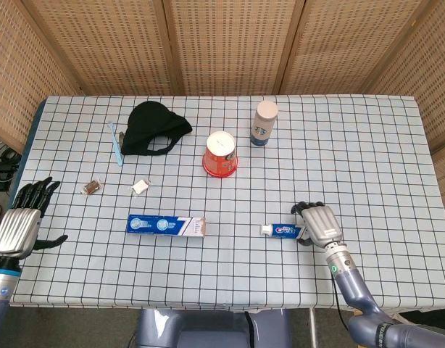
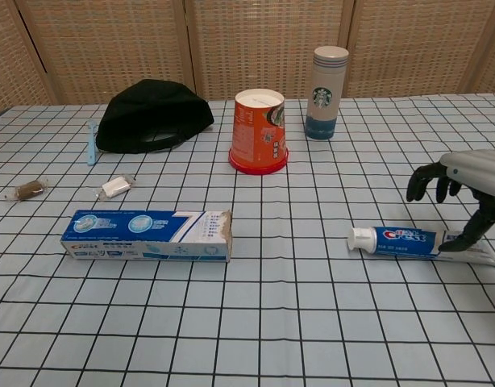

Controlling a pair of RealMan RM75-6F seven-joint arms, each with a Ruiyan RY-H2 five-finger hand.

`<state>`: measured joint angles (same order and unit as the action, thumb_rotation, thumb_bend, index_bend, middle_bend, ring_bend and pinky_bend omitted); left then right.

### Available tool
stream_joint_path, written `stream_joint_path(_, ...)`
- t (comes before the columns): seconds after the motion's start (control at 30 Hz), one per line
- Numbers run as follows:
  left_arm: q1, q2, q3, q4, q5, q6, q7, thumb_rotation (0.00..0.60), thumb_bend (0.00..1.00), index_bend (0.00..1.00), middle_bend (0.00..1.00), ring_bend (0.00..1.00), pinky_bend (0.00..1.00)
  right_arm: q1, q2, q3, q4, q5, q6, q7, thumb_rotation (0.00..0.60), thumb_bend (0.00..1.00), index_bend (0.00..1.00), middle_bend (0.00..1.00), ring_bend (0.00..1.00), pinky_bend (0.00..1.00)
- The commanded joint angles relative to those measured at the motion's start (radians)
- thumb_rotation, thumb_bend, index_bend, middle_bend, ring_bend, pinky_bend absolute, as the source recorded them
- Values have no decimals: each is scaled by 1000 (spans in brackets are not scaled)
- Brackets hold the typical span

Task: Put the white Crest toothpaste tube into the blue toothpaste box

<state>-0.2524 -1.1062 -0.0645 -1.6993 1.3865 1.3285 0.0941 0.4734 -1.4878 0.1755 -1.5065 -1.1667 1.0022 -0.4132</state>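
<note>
We are hovering our right hand [image 1: 318, 222] over the crimped tail end of the white Crest toothpaste tube [image 1: 288, 230], fingers curled downward and spread, thumb reaching toward the tube's near side; in the chest view the thumb tip seems to be touching the tube, but nothing is gripped yet, so the hand is grasping nothing. The tube is lying flat on the table [image 1: 353, 159], cap pointing toward the blue toothpaste box [image 1: 167, 225], well apart from it. The box is lying on its side with its open flap end facing the tube, which should suit a straight slide-in. We are keeping our left hand [image 1: 19, 223] at the table's left edge, fingers apart and empty, probably ready to steady the box.
</note>
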Motion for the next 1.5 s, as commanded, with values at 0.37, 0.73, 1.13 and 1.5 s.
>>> stream_joint_path(0.37, 2, -3, -2, -1, 1, -2, 6, 600, 0, 0, 0, 0, 0, 17, -31, -26, 29, 44, 4, -23, 600, 235, 417, 450, 436, 404)
stream_joint_path(0.73, 2, -3, -4, -2, 0, -5, 4, 600, 0, 0, 0, 0, 0, 15, -73, -55, 111, 23, 13, 8, 600, 319, 424, 454, 435, 403)
stream_joint_path(1.13, -2, -3, -10, 5, -13, -20, -10, 600, 0, 0, 0, 0, 0, 19, -94, -67, 162, -10, 20, 47, 600, 475, 598, 590, 557, 499)
stream_joint_path(1.5, -10, -16, -9, 17, -13, -34, 1, 600, 0, 0, 0, 0, 0, 3, -18, -51, 89, -82, 80, 146, 600, 573, 668, 650, 614, 523)
